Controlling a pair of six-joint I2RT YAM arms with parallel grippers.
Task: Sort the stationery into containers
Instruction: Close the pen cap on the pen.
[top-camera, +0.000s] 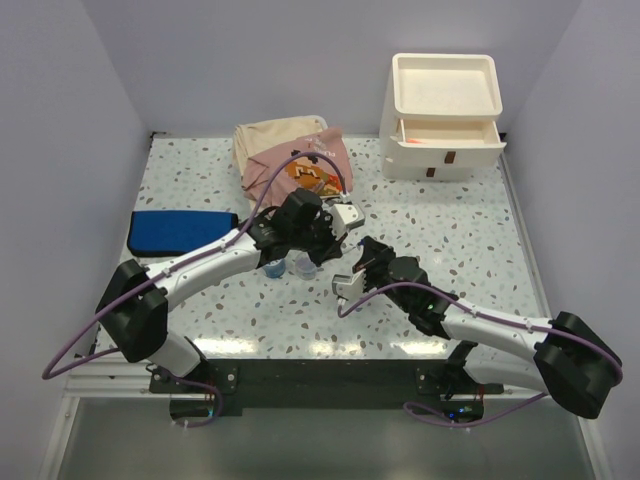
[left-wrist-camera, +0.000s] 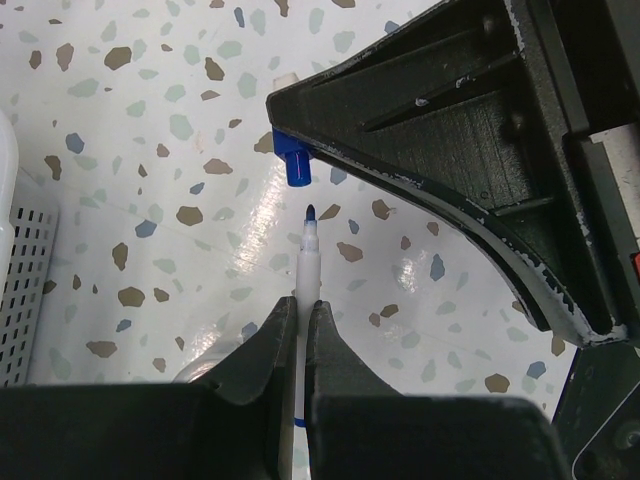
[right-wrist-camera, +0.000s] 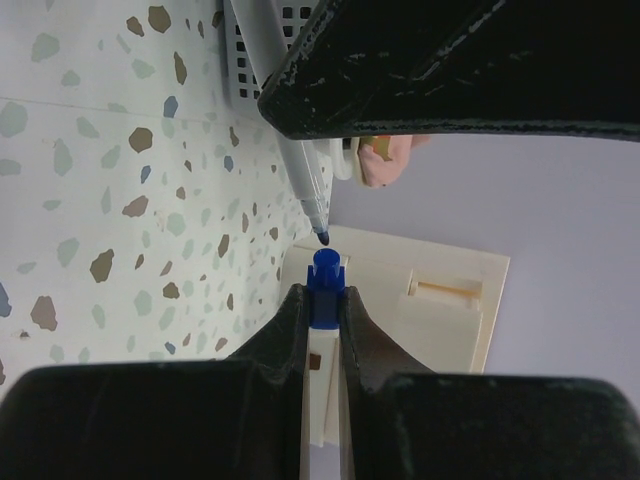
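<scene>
Left wrist: left pincer (left-wrist-camera: 303, 308) clamps marker (left-wrist-camera: 307, 265); right pincer (right-wrist-camera: 322, 298) clamps blue cap (right-wrist-camera: 325, 272) (table behind).

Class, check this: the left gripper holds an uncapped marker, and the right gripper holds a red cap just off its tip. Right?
No: the cap in the right gripper is blue, not red, as the right wrist view shows. The left gripper does hold the uncapped marker.

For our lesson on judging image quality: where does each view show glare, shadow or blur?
Top view: bright glare patches on the table near its front edge. Left wrist view: a shiny streak on the table beside the pen. Right wrist view: the blue cap is sharp, the drawer unit behind looks softer.
</scene>
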